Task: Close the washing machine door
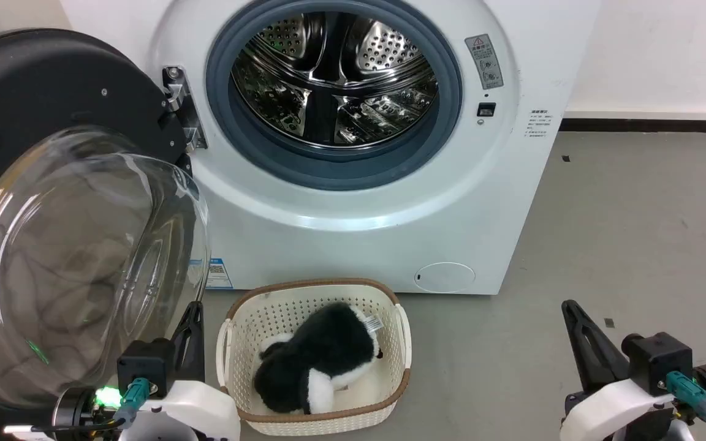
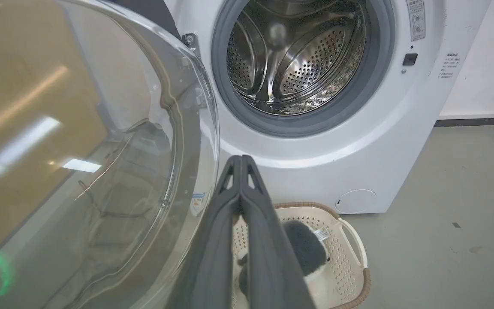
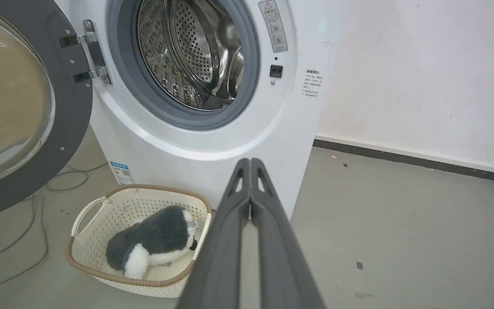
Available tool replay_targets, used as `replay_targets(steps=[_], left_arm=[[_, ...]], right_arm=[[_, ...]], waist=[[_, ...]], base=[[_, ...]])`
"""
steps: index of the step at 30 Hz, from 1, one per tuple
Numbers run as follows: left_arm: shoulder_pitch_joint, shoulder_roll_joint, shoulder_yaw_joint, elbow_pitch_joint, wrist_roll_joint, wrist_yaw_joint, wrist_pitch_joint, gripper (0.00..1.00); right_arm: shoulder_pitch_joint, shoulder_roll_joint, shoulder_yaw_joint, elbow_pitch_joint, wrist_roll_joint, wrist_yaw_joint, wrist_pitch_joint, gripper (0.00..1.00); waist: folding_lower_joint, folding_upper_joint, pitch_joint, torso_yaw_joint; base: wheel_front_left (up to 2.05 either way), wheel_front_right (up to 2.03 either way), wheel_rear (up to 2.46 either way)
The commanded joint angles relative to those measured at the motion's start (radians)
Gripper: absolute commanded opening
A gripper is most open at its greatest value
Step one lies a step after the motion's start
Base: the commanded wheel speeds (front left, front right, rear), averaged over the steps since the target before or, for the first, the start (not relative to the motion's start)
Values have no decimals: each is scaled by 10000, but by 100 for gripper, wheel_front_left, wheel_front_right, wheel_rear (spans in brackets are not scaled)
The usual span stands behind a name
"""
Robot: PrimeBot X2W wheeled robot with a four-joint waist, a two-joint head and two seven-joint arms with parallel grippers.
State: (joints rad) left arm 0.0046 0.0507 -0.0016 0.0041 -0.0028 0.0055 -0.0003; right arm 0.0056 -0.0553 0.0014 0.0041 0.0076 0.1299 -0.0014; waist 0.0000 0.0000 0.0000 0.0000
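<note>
washing machine door (image 1: pixel 53 79) hangs wide open on its hinge at the left edge of the washing machine (image 1: pixel 353 233) front, drum mouth uncovered | left jaws pressed together, just beside the door's glass bowl | right jaws pressed together, over the floor (image 1: pixel 635 214) | basket (image 1: pixel 249 331) holding a plush toy (image 1: pixel 322 361) on the floor before the machine

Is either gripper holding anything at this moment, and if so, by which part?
Nothing is held. The left gripper and the right gripper are both shut, with nothing between them. The washing machine door stands open, ungrasped.
</note>
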Motion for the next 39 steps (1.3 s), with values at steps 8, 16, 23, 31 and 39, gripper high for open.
replay_targets(steps=[8,16,23,31,39], left_arm=[[-46,-5,16,-41,28,-55,3,0],[-46,-5,16,-41,28,-55,3,0],[-46,-5,16,-41,28,-55,3,0],[-5,0,-36,-4,-25,97,-81,100],[-36,28,-130,-119,38,330,-248,97]], right_arm=[[-56,51,-14,-41,-76,8,14,0],[-56,51,-14,-41,-76,8,14,0],[-56,51,-14,-41,-76,8,14,0],[3,2,-17,8,106,0,-82,100],[1,5,8,-58,297,1,-249,100]], waist=[[0,0,0,0],[0,0,0,0],[0,0,0,0],[0,0,9,2],[0,0,37,26]], base=[[0,0,0],[0,0,0],[0,0,0],[0,0,0],[0,0,0]])
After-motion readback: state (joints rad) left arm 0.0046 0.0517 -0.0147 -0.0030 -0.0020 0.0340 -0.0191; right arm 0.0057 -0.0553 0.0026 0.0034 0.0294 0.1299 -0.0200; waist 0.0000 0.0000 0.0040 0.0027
